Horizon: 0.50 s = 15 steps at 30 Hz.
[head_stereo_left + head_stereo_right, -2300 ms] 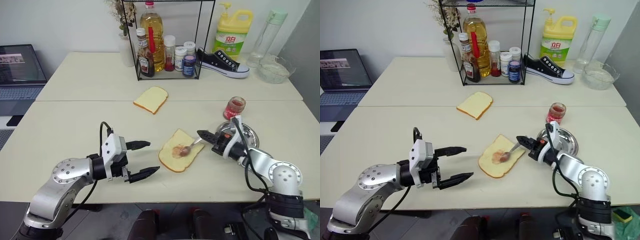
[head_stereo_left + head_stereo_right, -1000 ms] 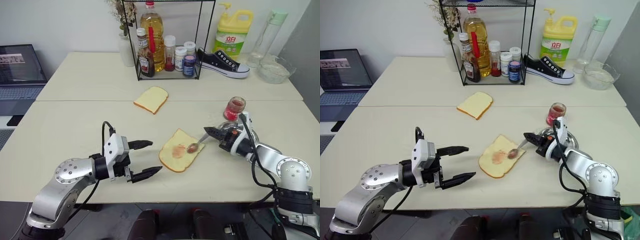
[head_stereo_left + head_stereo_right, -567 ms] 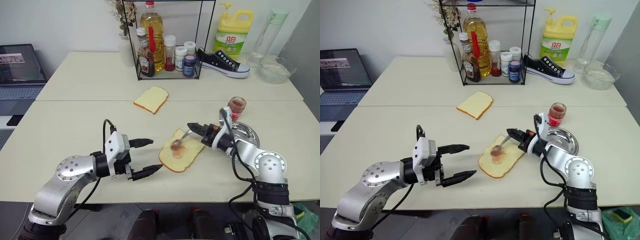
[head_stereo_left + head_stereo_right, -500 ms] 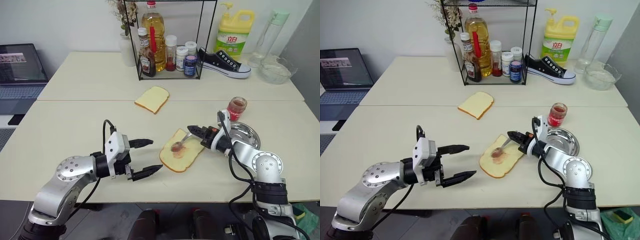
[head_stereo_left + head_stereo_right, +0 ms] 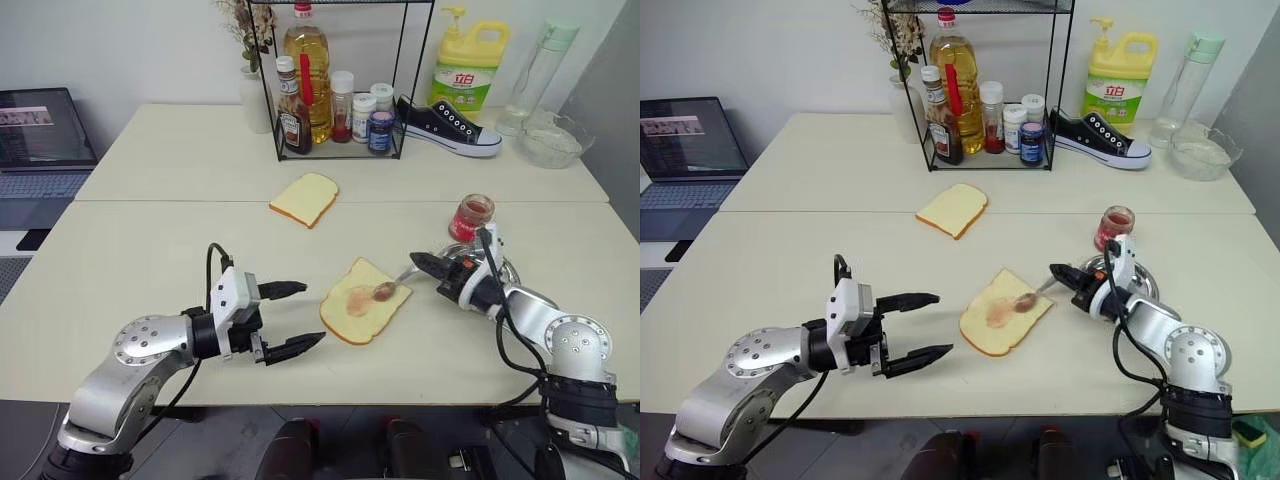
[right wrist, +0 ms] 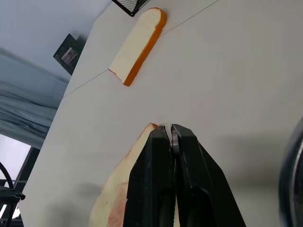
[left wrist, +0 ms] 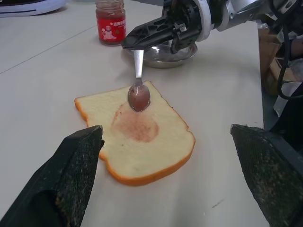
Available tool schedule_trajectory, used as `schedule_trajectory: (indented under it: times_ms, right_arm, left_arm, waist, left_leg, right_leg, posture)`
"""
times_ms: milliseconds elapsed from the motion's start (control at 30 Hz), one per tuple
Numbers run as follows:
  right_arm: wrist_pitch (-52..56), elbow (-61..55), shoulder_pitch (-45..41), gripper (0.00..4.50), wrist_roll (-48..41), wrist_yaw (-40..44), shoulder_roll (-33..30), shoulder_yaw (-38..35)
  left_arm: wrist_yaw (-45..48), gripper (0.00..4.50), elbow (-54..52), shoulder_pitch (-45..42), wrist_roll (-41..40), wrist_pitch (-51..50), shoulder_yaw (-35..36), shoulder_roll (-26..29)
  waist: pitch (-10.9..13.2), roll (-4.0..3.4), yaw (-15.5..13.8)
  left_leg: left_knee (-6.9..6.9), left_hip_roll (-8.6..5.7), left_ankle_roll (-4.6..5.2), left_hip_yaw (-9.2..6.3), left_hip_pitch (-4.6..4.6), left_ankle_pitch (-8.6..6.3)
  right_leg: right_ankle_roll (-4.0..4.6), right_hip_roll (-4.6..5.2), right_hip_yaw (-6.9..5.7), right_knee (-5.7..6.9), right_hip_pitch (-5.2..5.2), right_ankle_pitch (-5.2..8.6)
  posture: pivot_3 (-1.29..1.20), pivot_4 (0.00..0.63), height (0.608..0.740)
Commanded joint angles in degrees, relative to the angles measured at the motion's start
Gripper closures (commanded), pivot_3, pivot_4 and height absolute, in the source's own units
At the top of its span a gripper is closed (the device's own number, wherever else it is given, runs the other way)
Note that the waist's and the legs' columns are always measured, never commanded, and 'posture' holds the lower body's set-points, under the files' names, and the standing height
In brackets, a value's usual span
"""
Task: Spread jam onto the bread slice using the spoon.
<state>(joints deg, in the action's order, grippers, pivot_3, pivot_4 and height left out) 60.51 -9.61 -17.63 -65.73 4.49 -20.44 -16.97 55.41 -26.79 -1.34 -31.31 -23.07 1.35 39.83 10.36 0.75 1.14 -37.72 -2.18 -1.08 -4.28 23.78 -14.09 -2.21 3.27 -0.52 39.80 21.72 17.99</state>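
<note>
Left gripper [image 5: 292,318] is idling nearest the camera, jaws spread wide and holding nothing, just left of the bread slice [image 5: 362,312]. Right gripper [image 5: 420,265] is clamping the spoon [image 5: 386,291] handle with jaws fully closed; since half a second ago the bowl is tracking back from the slice's middle to its right edge. The jam [image 7: 136,126] smear is staying small and central, so spreading looks partway done, with the jam jar [image 5: 469,217] and second slice [image 5: 303,198] beyond on the surface [image 5: 150,250].

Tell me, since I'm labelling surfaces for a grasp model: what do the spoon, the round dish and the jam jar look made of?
The spoon looks like polished metal: silvery, with bright glints. The round dish also seems to be steel, shiny and mirror-like. The jam jar appears to be clear glass, since its red contents show through, though clear plastic can't be ruled out.
</note>
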Motion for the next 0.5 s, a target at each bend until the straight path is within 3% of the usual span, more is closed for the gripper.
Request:
schedule_trajectory:
  times_ms: [33, 333, 500]
  right_arm:
    - [1.2, -2.9, 2.4, 4.45, -1.3, -2.2, -1.9, -3.1]
    - [0.7, -4.2, 0.6, 4.45, -9.3, -6.0, -3.9, -8.3]
    - [-3.3, -5.4, -4.1, 4.45, -13.8, -12.1, -5.3, -12.7]
  left_arm:
    - [0.9, 0.0, -0.2, -1.0, 0.0, 1.5, -0.2, -0.2]
    - [1.3, 0.0, 0.9, -3.4, -0.3, 1.0, -0.4, -0.3]
    - [-0.6, 0.0, 1.1, -14.4, -4.4, -6.1, -1.5, -1.9]
  waist:
    - [0.0, 0.0, -0.2]
    - [0.0, 0.0, -0.2]
    - [0.0, 0.04, -0.3]
  left_leg:
    - [0.0, 0.0, 0.0, 0.0, 0.0, 0.0]
    - [0.0, -0.01, 0.0, 0.02, 0.0, 0.0]
    - [-0.09, 0.0, 0.0, -0.02, 0.03, 0.0]
  right_leg:
    - [0.0, 0.0, 0.0, -0.02, 0.0, 0.0]
    - [0.0, 0.0, 0.01, -0.03, -0.02, 0.0]
    - [-0.01, -0.01, -0.05, 0.05, -0.01, 0.0]
  posture:
    - [0.0, 0.15, 0.74]
    - [0.0, 0.15, 0.74]
    - [0.0, 0.15, 0.74]
